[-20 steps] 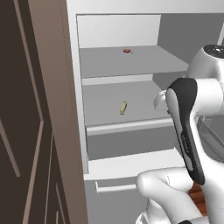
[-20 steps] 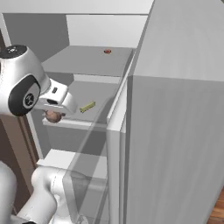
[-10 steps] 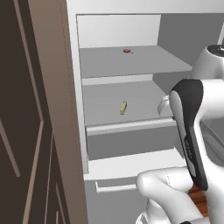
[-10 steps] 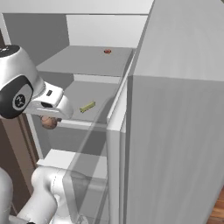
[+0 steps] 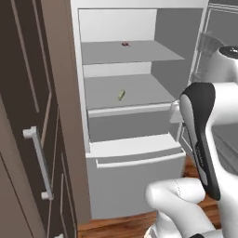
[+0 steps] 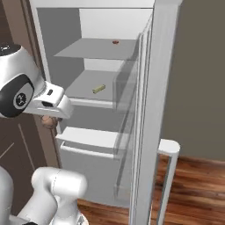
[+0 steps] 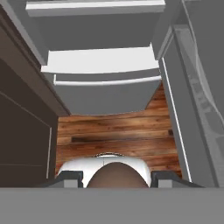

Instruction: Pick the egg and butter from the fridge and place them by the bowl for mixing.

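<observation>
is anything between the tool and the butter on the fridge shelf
Nothing visible blocks it. The butter lies alone on the middle fridge shelf, door open. But the tool already holds the egg, outside the fridge.

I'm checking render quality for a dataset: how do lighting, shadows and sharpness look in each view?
Left base view: flat, even light, no glare; the butter is small but sharp. Right base view: the fridge door bins are see-through, faintly hazy. Hand view: the egg sits dark between the gripper tips.

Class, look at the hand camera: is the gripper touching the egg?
Touching. In the hand view the egg sits between the gripper fingertips. The right base view shows it under the hand.
</observation>
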Motion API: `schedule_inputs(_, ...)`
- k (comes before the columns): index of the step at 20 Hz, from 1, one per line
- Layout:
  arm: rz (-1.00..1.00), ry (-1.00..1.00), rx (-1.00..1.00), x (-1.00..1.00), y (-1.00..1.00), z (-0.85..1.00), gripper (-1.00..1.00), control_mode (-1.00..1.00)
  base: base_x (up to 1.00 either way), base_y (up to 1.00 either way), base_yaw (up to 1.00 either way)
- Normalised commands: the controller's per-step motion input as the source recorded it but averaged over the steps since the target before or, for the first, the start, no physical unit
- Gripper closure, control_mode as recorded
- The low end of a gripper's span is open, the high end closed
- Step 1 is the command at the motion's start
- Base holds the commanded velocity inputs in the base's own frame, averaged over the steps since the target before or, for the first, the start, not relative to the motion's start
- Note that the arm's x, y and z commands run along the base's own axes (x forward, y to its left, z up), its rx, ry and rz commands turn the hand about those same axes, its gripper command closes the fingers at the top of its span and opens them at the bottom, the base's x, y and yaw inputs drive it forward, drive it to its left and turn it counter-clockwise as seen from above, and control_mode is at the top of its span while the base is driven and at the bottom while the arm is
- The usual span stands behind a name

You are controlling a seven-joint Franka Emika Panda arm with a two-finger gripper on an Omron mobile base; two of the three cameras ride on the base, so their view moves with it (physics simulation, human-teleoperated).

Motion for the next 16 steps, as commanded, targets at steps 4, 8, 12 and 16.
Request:
schedule_inputs(4, 0.00, 0.00, 0.00, 0.00, 0.00, 0.00, 1.00, 1.00, -1.00, 0.00, 0.00)
schedule_inputs(8, 0.00, 0.00, 0.00, 0.00, 0.00, 0.00, 1.00, 1.00, -1.00, 0.00, 0.00)
schedule_inputs(12, 0.00, 0.00, 0.00, 0.00, 0.00, 0.00, 1.00, 1.00, -0.76, 0.00, -0.02)
schedule_inputs(16, 0.00, 0.00, 0.00, 0.00, 0.00, 0.00, 1.00, 1.00, -0.72, -0.02, 0.01)
